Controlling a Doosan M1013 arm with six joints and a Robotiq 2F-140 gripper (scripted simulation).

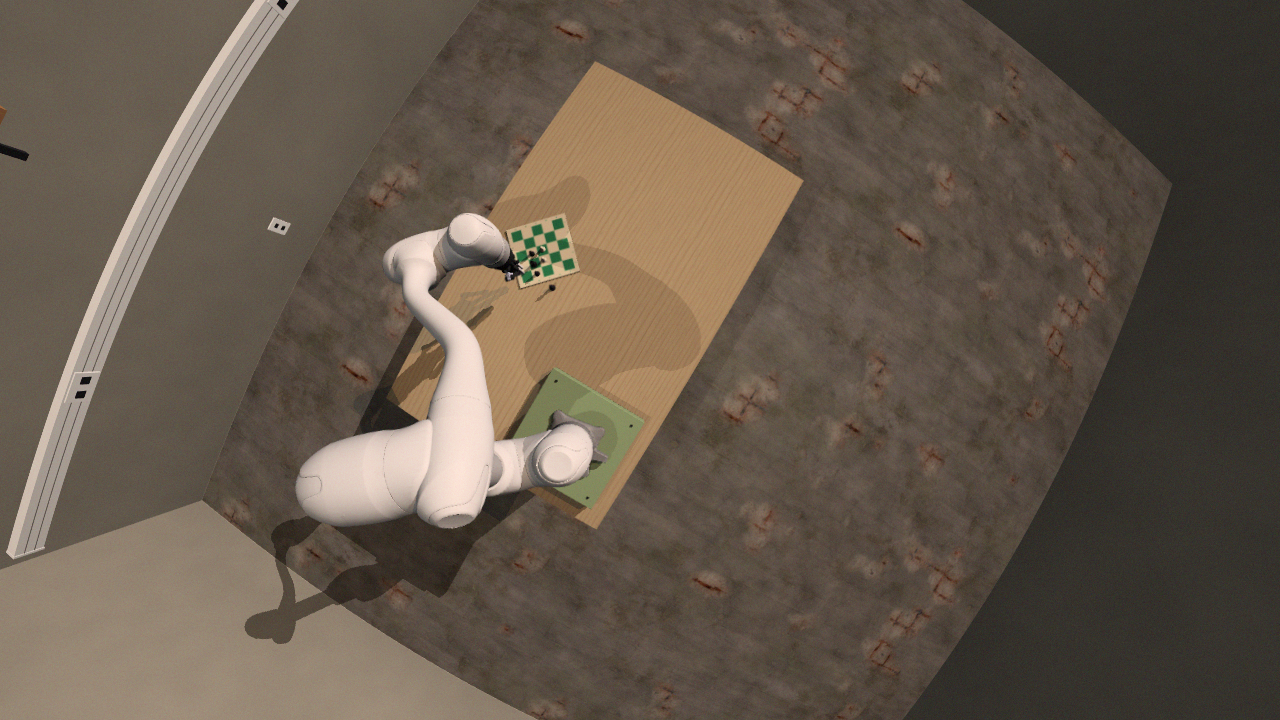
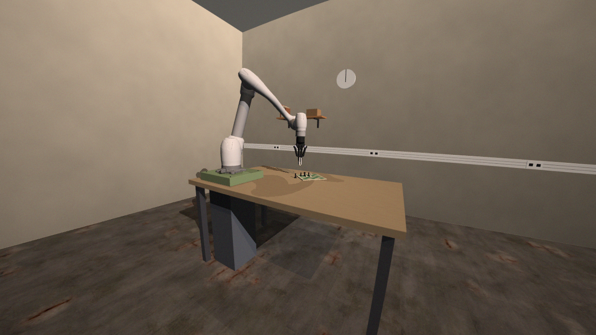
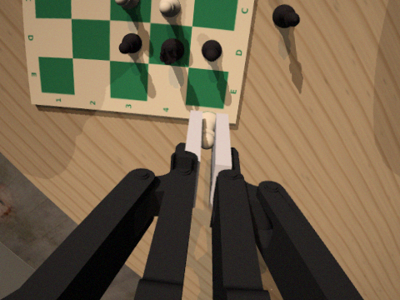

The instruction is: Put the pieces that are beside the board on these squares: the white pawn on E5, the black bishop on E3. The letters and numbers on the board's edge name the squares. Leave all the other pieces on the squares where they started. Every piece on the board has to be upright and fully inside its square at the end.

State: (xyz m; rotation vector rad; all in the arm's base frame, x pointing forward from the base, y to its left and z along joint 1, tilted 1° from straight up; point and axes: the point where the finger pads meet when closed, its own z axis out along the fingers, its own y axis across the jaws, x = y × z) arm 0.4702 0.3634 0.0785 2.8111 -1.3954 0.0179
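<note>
From here, the claw (image 1: pixel 512 267) (image 2: pixel 300 163) (image 3: pixel 207 131) grips the white pawn (image 3: pixel 207 130) above the tabletop (image 1: pixel 662 161) (image 2: pixel 354 193) (image 3: pixel 312 200), high beside the board's (image 1: pixel 571 271) (image 2: pixel 323 179) (image 3: pixel 87 107) E edge, presumably to clear standing pieces; the black bishop (image 1: pixel 552 287) (image 2: pixel 295 175) (image 3: pixel 285 17) waits off the board's 5 side.

The arm (image 2: pixel 273 98) stands on a green base (image 2: pixel 234 179) on the desk (image 2: pixel 354 195). Its claw (image 2: pixel 300 163) points down above the desk, apart from the board (image 2: pixel 320 178). Small dark and white pieces stand on the board; a black piece (image 2: pixel 295 175) stands upright just beside it. A round clock (image 2: pixel 346 78) and a shelf (image 2: pixel 322 117) are on the wall.
</note>
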